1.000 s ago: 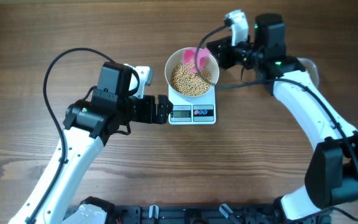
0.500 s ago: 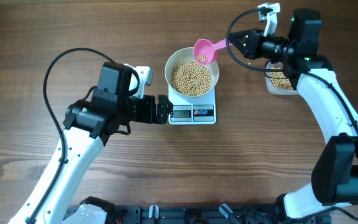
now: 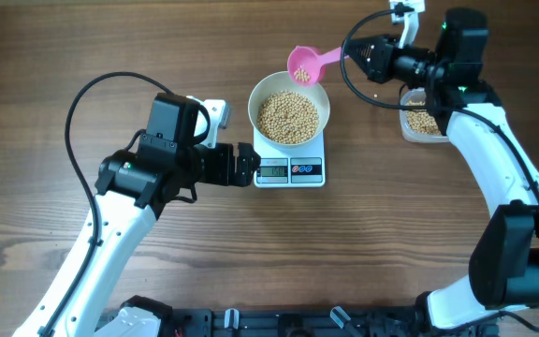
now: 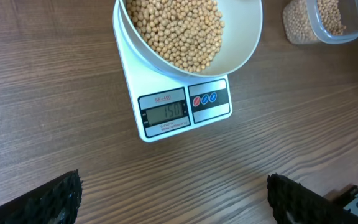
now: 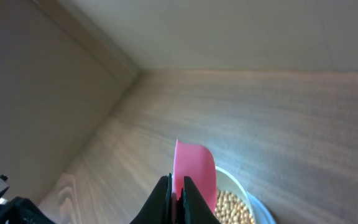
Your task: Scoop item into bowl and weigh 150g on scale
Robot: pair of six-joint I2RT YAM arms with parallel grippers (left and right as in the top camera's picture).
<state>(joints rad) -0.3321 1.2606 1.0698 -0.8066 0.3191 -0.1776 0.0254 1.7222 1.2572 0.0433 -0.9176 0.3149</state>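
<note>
Currently: bowl (image 3: 254, 108) of beans (image 3: 288, 117) on scale (image 3: 276, 183) (display reads 150); right jaws clenched on pink scoop (image 3: 302, 64); left jaws spread wide.

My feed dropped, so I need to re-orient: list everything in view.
wooden table: one, brown, under everything
small square white digital scale: one, white, mid-table
deep round white bowl: one, white, on the scale
clear plastic tub: one, clear, right of the bowl
pink plastic scoop: one, pink, above the bowl's far rim
round tan-beige beans: many, tan, mostly in the bowl, some in the tub, few in the scoop
left gripper: one, black, open, left of the scale
right gripper: one, black, shut on the scoop's handle
</note>
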